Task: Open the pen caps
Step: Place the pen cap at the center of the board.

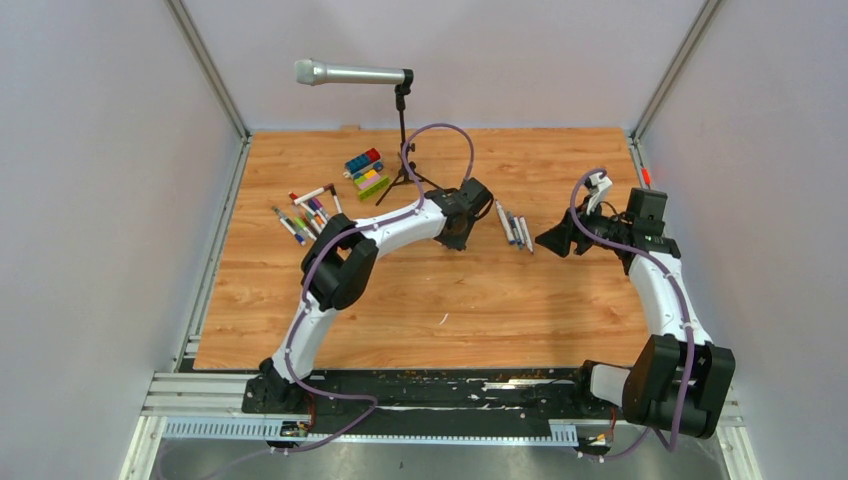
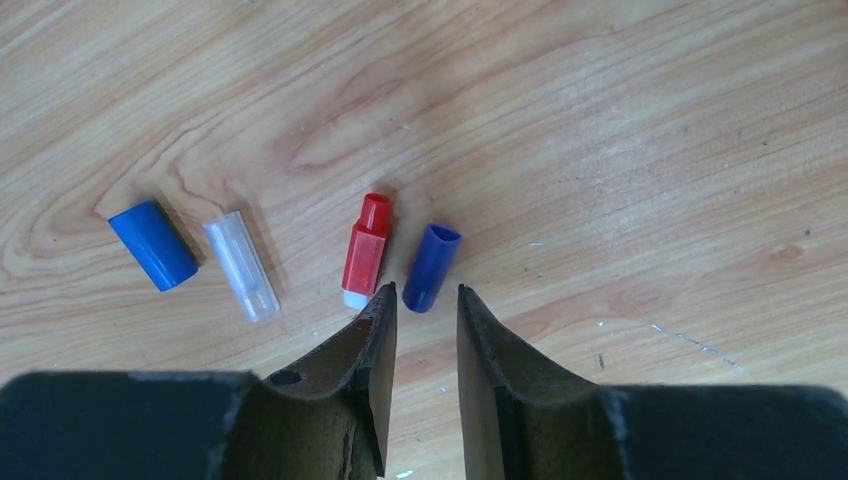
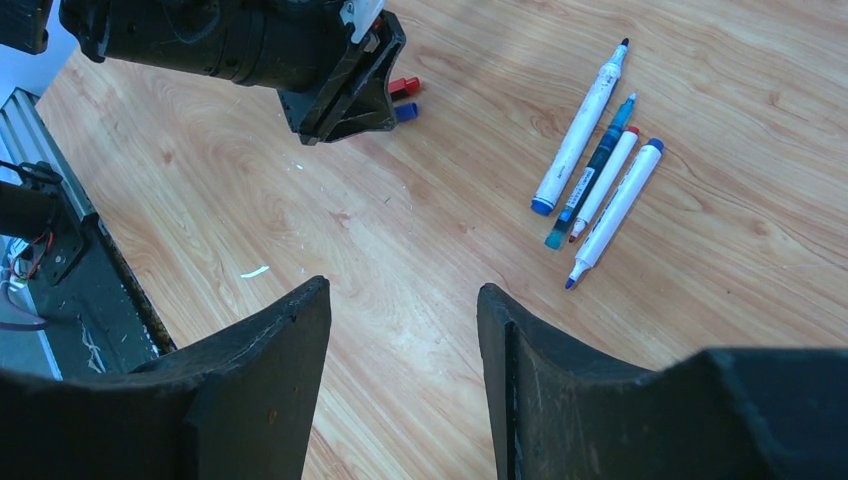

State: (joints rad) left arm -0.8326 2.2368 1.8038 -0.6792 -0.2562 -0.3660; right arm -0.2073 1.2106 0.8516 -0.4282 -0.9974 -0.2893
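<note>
While the left gripper (image 2: pixel 425 300) hangs narrowly parted and empty, a dark blue pen cap (image 2: pixel 432 266) lies just past its tips.

a bunch of pens (image 1: pixel 305 212) lies toward the far left corner of the table (image 1: pixel 420 320), toy blocks (image 1: pixel 366 172) just behind it to the right. the microphone stand (image 1: pixel 402 140) rises right of the blocks, near the far edge. four more pens (image 1: pixel 514 227) lie side by side mid-table; loose caps (image 2: pixel 432 267) sit left of these, beneath the left gripper (image 2: pixel 425 295).
</note>
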